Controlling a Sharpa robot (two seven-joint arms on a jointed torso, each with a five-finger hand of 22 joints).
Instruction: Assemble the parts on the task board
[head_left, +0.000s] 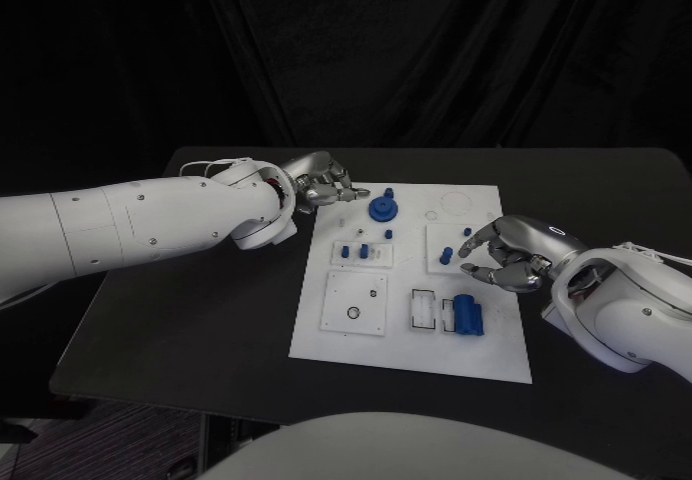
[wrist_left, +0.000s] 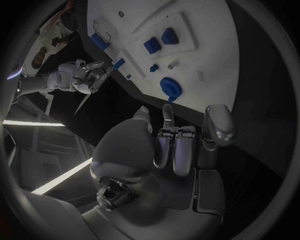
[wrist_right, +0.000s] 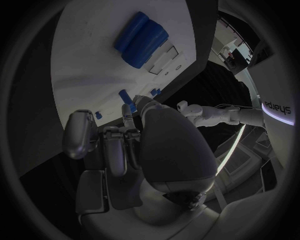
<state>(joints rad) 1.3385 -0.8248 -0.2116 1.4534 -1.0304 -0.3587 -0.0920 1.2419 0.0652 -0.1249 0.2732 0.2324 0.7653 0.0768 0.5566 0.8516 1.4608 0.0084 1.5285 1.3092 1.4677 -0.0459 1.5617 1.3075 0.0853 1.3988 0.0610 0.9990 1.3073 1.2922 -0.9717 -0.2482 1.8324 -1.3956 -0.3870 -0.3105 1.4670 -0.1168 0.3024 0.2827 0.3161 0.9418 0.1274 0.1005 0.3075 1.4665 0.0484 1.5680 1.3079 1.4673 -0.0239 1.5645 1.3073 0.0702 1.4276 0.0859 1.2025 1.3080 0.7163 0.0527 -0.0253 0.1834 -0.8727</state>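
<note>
The white task board (head_left: 411, 345) lies in the middle of the black table. A round blue part (head_left: 384, 208) stands near its far edge, two small blue pieces (head_left: 364, 250) sit in a block, and a pair of blue cylinders (head_left: 464, 315) lies at the near right. My left hand (head_left: 325, 182) hovers at the board's far left corner, fingers curled in with nothing in them; the round blue part (wrist_left: 170, 88) is just beyond its fingertips. My right hand (head_left: 508, 255) is over the board's right side, its curled fingers at a small blue peg (wrist_right: 127, 96). They do not hold the peg.
Another small blue peg (head_left: 466, 231) stands just beyond the right hand. A square plate with a ring hole (head_left: 355, 303) and an open rectangular slot (head_left: 423, 308) sit on the board's near half. Bare black table (head_left: 202, 320) lies to the left.
</note>
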